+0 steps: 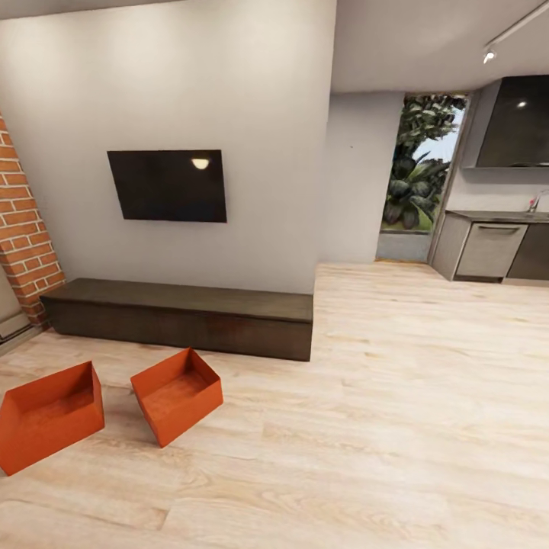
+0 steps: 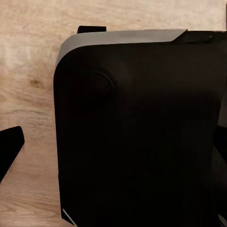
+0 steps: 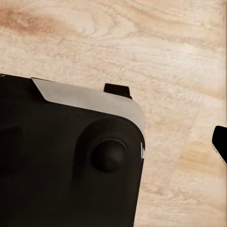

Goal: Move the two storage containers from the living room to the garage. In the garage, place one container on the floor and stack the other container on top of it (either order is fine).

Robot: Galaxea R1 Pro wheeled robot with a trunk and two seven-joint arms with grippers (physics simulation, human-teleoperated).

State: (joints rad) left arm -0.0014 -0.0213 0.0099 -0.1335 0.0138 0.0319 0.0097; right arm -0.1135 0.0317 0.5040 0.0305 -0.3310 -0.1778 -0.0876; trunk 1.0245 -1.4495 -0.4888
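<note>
I am seeing the two storage containers sitting on the light wood plank floor [image 1: 396, 427] of the living room, the left container [image 1: 49, 415] and the right container [image 1: 177, 395] near each other but apart, in front of the long dark cabinet [image 1: 183, 314] under the wall TV [image 1: 169, 185]; both wrist cameras are facing dark robot housing [image 2: 142, 137], so I cannot tell how either arm's jaws are standing.

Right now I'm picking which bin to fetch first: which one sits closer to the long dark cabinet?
The right bin, nearest the cabinet; the other bin sits further left.
</note>
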